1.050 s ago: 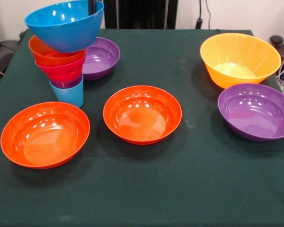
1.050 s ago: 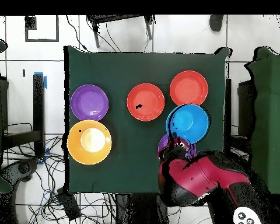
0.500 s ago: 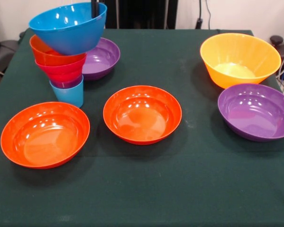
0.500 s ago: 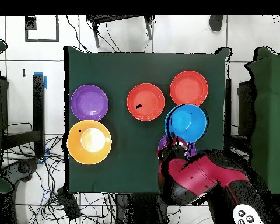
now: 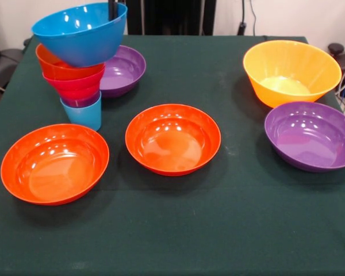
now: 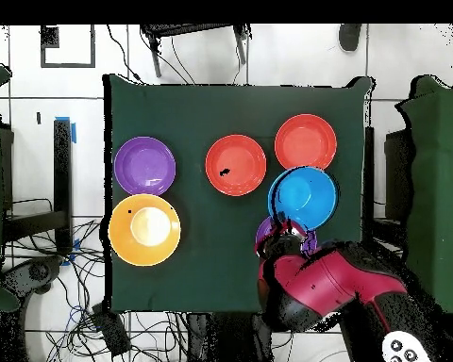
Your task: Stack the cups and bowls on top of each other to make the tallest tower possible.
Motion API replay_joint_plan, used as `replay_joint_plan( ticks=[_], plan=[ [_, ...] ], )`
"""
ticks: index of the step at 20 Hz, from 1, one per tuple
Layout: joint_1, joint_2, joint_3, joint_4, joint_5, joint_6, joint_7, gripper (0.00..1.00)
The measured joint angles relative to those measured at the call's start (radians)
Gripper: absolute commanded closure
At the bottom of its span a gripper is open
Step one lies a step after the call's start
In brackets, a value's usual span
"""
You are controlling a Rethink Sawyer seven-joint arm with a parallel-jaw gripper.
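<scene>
In the upper left of the front view stands the tower (image 5: 77, 69): a light blue cup (image 5: 83, 113) sits on the dark green surface (image 5: 230, 230), with a purple cup (image 5: 80, 102) nested in it, then a pink bowl (image 5: 75, 88), a small orange bowl (image 5: 60, 67), and on top a medium blue bowl (image 5: 80, 33) that tilts, its left rim lower than its right. A thin dark part of the end effector (image 5: 112, 10) shows at the blue bowl's back rim at the top edge of the frame; I cannot tell whether it is wide, narrow or gripping the rim. Just behind and right of the tower lies a wide purple bowl (image 5: 123, 70), partly hidden by it. Two wide orange-red bowls rest in the lower half, one at lower left (image 5: 54, 164) and one near the centre (image 5: 173, 138), apart from each other. At upper right sits the large yellow-orange bowl (image 5: 291, 72), and just below it, very close, a second wide purple bowl (image 5: 310, 135). In the overhead view the red arm (image 6: 315, 283) reaches up from the lower right to the blue bowl's lower edge.
</scene>
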Motion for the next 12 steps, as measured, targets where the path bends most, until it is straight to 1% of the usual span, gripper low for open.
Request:
replay_joint_plan(
  ticks=[4,7,12],
  plan=[
    [-0.017,-0.001,0.009,0.0,0.001,0.0,0.0,1.0],
    [-0.044,-0.002,0.027,0.0,0.01,0.0,0.0,1.0],
    [-0.063,-0.004,0.038,0.0,0.017,0.0,0.0,1.0]
  ],
)
